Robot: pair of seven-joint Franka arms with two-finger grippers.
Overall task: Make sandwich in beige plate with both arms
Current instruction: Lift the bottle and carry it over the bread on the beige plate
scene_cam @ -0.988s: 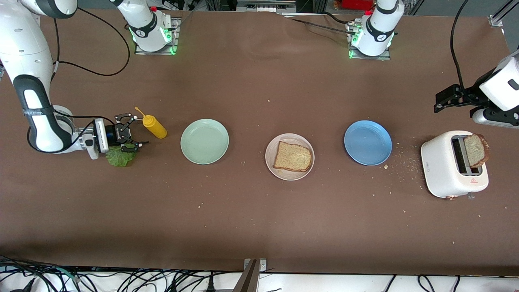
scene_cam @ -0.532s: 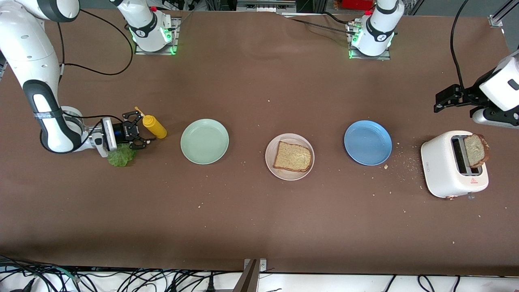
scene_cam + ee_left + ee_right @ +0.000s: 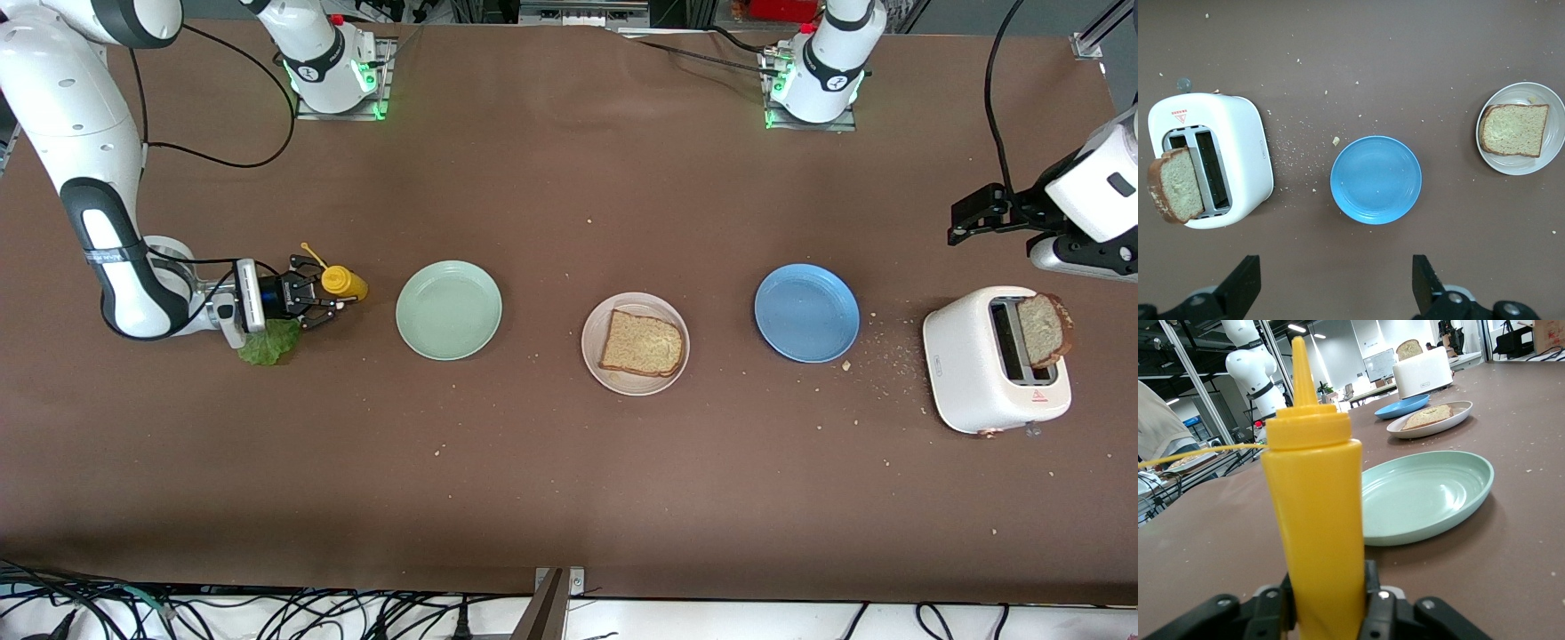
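Observation:
My right gripper (image 3: 324, 298) is closing on the yellow squeeze bottle (image 3: 343, 282), at the right arm's end of the table. The bottle (image 3: 1317, 520) stands upright between the fingers. The green lettuce leaf (image 3: 267, 345) lies on the table just under that wrist. The beige plate (image 3: 594, 356) sits mid-table with one bread slice (image 3: 642, 343) on it. A second slice (image 3: 1042, 331) sticks out of the white toaster (image 3: 978, 373). My left gripper (image 3: 969, 218) waits open in the air near the toaster; in its wrist view (image 3: 1336, 287) it holds nothing.
A mint-green plate (image 3: 448, 310) lies between the bottle and the beige plate. A blue plate (image 3: 806, 312) lies between the beige plate and the toaster. Crumbs are scattered around the toaster and the blue plate.
My right gripper slid from over the lettuce toward the yellow bottle and began closing on it. The left arm has barely moved.

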